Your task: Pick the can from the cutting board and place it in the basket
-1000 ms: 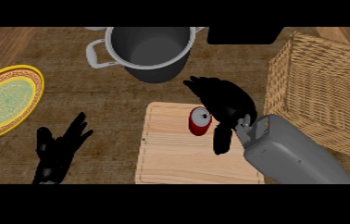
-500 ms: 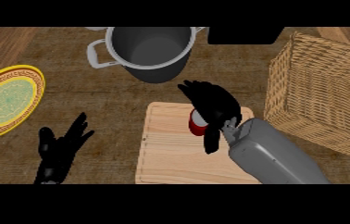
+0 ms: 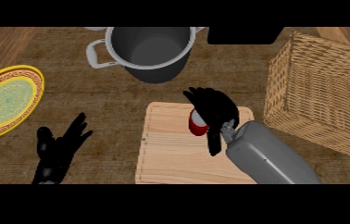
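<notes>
Right hand [image 3: 213,109] is curling round the red can [image 3: 197,124] on the cutting board [image 3: 171,158], gripping it for lifting toward the basket [image 3: 311,93]; left hand [image 3: 58,149] is resting open.

I see the can [image 3: 197,124] on the cutting board [image 3: 171,158], under my right hand [image 3: 217,108]. The basket [image 3: 308,91] sits right of the board, the pot [image 3: 149,47] beyond it, the plate [image 3: 17,98] far left, my left hand [image 3: 58,149] near left.
</notes>
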You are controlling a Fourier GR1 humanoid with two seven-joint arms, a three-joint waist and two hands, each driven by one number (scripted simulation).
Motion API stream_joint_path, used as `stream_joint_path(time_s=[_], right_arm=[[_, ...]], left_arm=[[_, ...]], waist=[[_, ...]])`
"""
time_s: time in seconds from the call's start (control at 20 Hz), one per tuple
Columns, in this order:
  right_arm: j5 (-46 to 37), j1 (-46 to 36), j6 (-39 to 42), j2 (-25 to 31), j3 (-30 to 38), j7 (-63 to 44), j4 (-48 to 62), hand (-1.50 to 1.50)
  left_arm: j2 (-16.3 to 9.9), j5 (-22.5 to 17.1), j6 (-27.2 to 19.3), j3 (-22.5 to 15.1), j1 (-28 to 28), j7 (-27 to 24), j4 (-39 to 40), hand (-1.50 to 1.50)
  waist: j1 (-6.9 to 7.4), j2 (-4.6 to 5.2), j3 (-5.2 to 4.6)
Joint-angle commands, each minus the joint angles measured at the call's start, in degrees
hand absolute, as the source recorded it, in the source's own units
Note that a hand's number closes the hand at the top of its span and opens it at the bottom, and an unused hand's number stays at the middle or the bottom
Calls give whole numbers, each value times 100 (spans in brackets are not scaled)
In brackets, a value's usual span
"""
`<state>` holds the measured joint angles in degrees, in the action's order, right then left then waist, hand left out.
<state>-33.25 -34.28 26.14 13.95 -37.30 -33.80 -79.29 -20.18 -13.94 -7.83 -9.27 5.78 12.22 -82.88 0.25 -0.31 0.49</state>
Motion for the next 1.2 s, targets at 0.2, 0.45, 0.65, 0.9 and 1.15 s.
stream_joint_path(time_s=[0.2,0.45,0.65,0.9,1.15], right_arm=[[-646,202,-526,-308,26,662,765,-150],[-784,254,-312,-399,291,685,606,-150],[-1088,217,-569,-699,125,942,1220,150],[-1455,7,-501,-219,58,1518,978,150],[-1773,-53,-491,-651,56,1403,1103,150]], left_arm=[[366,335,-195,-132,-45,198,420,0],[76,101,264,340,-212,231,533,0],[214,314,164,157,339,-43,194,0],[122,235,378,295,174,90,344,0],[269,364,291,367,-142,213,592,0]], waist=[[10,47,-47],[-15,35,-49],[44,40,-47],[12,35,-48],[-7,36,-50]])
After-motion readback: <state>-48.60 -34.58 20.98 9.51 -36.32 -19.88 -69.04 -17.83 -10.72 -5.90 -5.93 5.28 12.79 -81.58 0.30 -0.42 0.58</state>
